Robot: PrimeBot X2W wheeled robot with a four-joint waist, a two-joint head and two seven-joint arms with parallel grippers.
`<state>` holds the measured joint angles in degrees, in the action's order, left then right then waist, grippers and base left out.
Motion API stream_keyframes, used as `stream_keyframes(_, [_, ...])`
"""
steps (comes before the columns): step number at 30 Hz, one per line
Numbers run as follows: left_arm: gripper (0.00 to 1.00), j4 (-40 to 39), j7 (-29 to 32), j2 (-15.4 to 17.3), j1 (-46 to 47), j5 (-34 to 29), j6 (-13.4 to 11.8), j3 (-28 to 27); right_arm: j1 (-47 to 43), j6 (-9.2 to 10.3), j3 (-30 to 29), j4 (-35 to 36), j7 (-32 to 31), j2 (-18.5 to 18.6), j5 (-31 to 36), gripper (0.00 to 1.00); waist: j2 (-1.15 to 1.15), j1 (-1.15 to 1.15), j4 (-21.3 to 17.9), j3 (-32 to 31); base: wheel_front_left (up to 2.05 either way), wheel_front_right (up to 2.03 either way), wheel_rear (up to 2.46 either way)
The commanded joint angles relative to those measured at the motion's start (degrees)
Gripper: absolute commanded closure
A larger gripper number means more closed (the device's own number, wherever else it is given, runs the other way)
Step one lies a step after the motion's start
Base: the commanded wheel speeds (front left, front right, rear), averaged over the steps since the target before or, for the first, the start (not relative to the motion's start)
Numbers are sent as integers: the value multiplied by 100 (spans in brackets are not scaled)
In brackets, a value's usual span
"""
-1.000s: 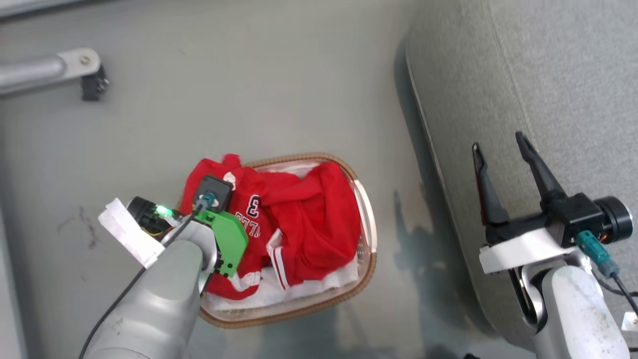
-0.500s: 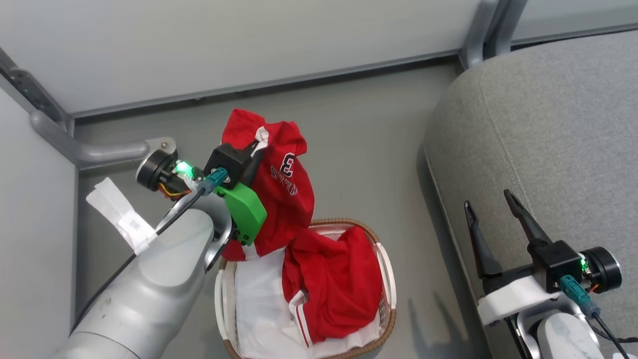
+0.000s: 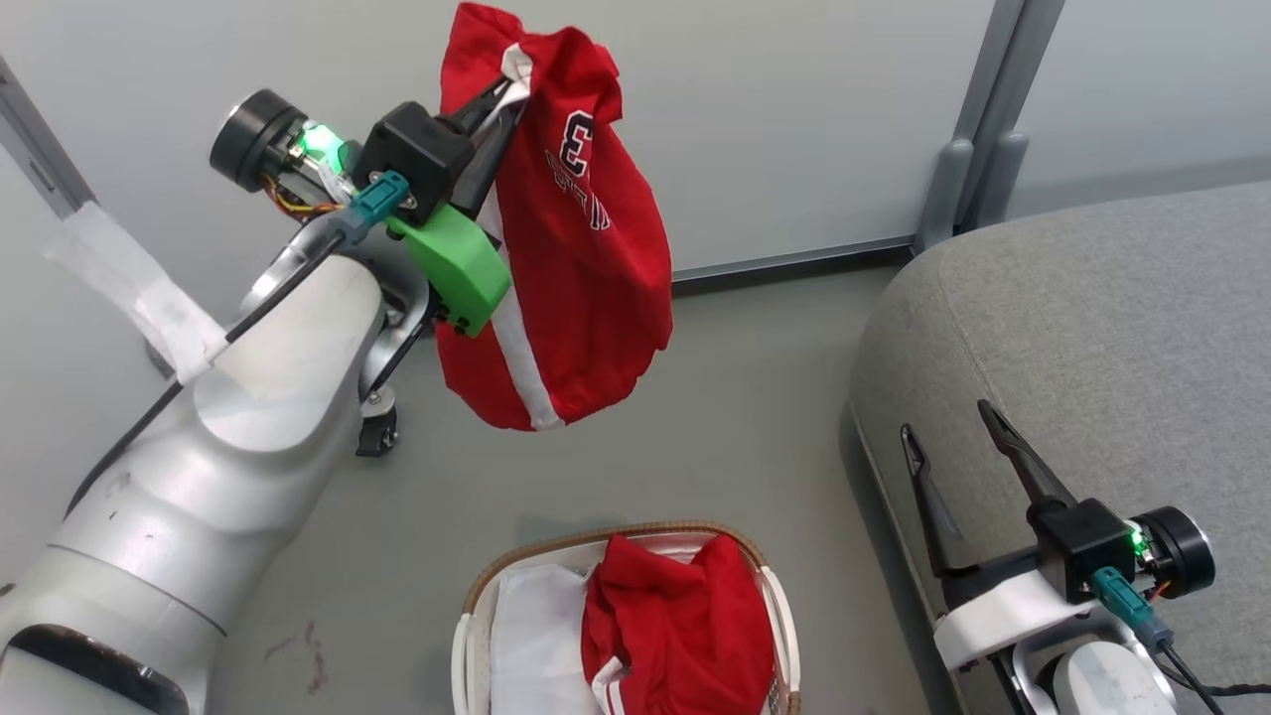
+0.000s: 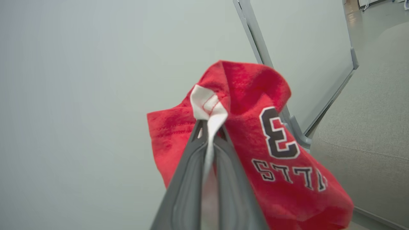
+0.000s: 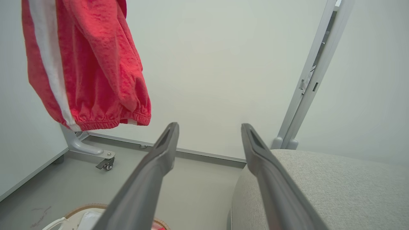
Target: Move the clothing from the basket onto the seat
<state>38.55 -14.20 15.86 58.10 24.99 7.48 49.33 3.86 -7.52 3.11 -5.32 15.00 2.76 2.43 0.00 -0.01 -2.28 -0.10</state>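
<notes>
My left gripper [image 3: 499, 94] is shut on one red garment [image 3: 566, 238] with a white stripe and a number 3, holding it high above the floor, left of the seat. The left wrist view shows the fingers [image 4: 191, 179] pinching its white trim, the garment [image 4: 271, 150] draped to the right. The second red garment [image 3: 675, 626] lies in the basket [image 3: 477, 596] on the white liner, bottom centre. The light grey seat [image 3: 1092, 328] is at the right. My right gripper [image 3: 948, 417] hangs open at the seat's edge, its fingers [image 5: 159, 159] apart and holding nothing.
Pale wall panels with a grey post [image 3: 968, 129] stand behind. A caster foot [image 5: 107, 163] of a metal frame rests on the grey floor [image 3: 735, 397] at the left, near my left arm. Floor lies between basket and seat.
My left gripper has lifted one red garment out of the basket and raised it high. The head camera has tilted up, so the basket sits lower in view. The right gripper stays open.
</notes>
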Motion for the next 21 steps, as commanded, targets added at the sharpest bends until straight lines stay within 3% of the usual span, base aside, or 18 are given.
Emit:
stream_keyframes(1, [100, -52, 35, 12, 131, 2, -2, 26, -16, 6, 27, 15, 28, 24, -15, 0, 0, 1, -5, -52, 0, 0, 0])
stream_keyframes(13, [100, -576, 257, -70, 530, -22, -2, 309, 306, 6, 708, -58, 28, 22, 42, 0, 0, 1, 221, -134, 0, 0, 0])
stream_keyframes(21, [100, -942, 442, -223, 627, -11, -28, 450, 1400, 6, 1512, -649, 27, 26, -150, 0, 0, 1, 374, -147, 0, 0, 0])
